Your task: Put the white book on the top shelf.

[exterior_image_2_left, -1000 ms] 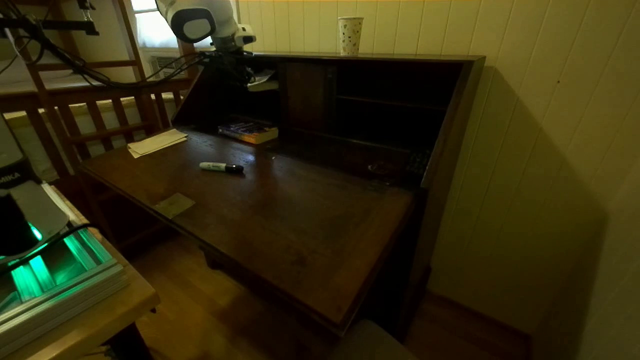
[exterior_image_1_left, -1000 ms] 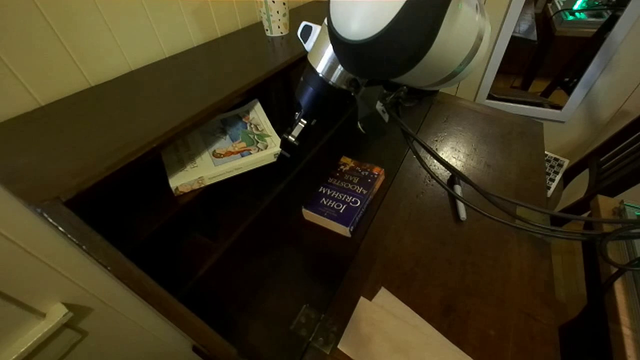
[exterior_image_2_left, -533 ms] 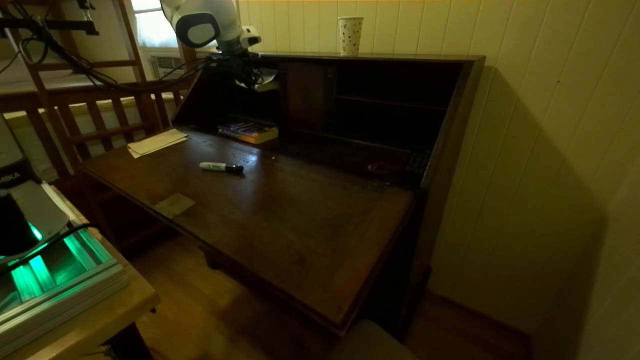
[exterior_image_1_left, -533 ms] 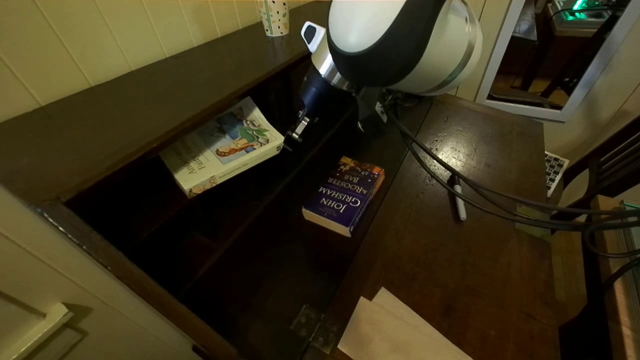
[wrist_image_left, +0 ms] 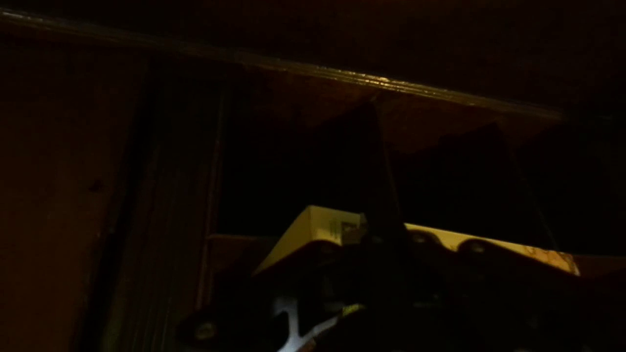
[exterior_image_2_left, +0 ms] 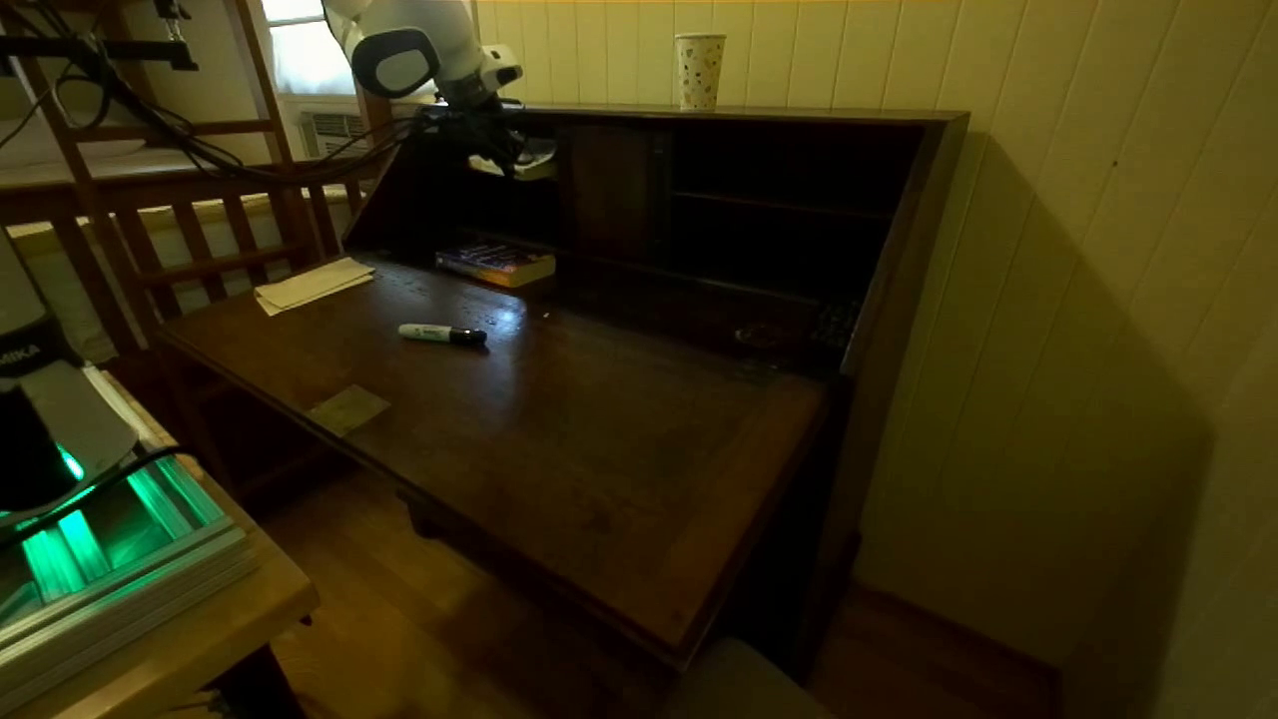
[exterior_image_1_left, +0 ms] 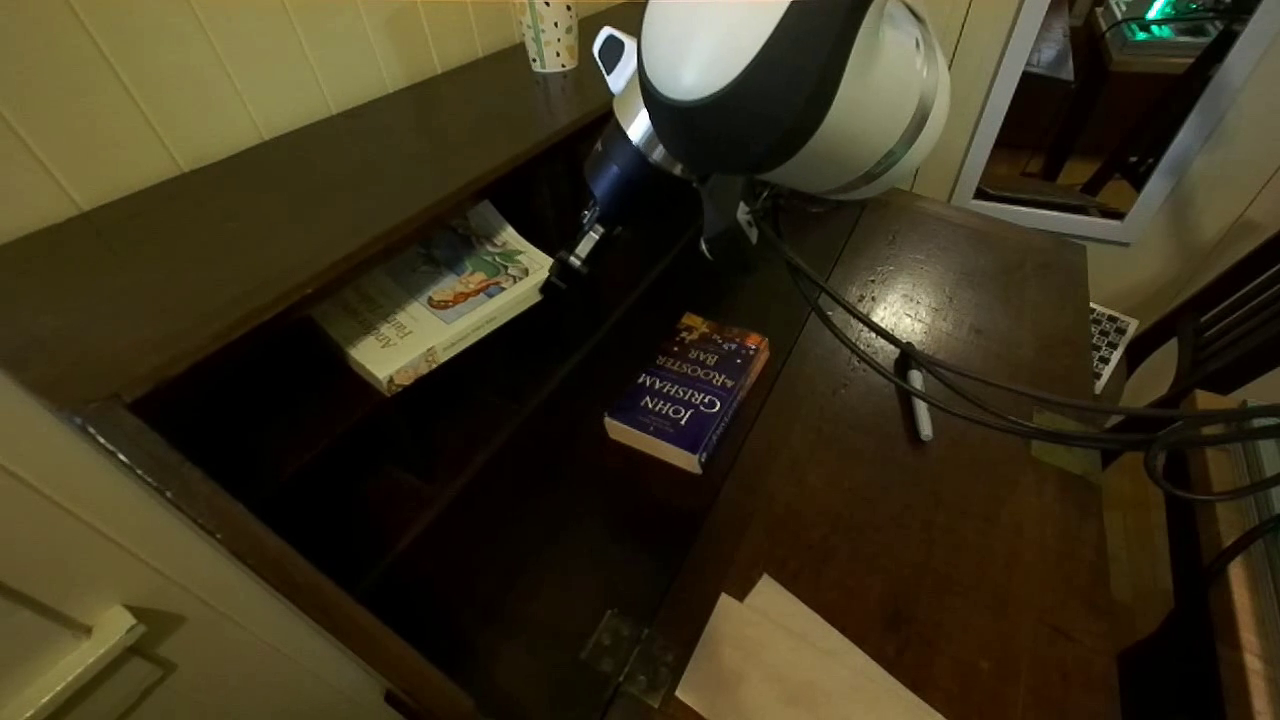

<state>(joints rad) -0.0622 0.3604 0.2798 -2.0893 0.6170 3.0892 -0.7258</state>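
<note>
The white book point(exterior_image_1_left: 440, 300) lies in the upper end recess, the top shelf point(exterior_image_1_left: 235, 410), under the bookcase's overhanging top board. Its spine side sticks out a little past the opening. The white book also shows in an exterior view point(exterior_image_2_left: 537, 168) and in the wrist view point(wrist_image_left: 325, 222). My gripper point(exterior_image_1_left: 562, 282) is at the book's near corner, in front of the spine. In the wrist view the dark gripper point(wrist_image_left: 384, 230) looks shut, with its tips together against or just before the spine. The picture is too dark to show contact. The book's far side is hidden in shadow.
A dark blue book point(exterior_image_1_left: 690, 390) lies below, near the hinge line. A marker point(exterior_image_1_left: 918, 400) and folded paper point(exterior_image_1_left: 790, 660) lie on the desk flap. A cup point(exterior_image_1_left: 549, 36) stands on the bookcase top. The arm's cables point(exterior_image_1_left: 960, 390) hang over the flap.
The white book has turned and settled more in line with the shelf, its near end moving left and inward. My gripper has moved slightly left with that end.
</note>
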